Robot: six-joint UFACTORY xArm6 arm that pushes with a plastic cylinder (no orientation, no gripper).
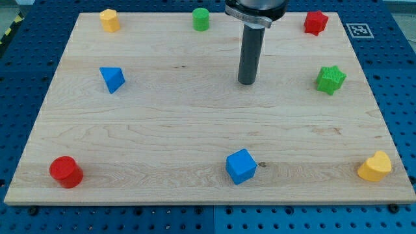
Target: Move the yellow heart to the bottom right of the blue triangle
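The yellow heart lies at the board's bottom right corner. The blue triangle sits at the view's left, in the upper half of the board. My tip rests on the board right of centre, in the upper half. It is far from both: the triangle is well to its left, the heart well below and to its right. The tip touches no block.
A yellow hexagon-like block, a green cylinder and a red star-like block line the top edge. A green star sits at right. A blue cube and a red cylinder sit near the bottom edge.
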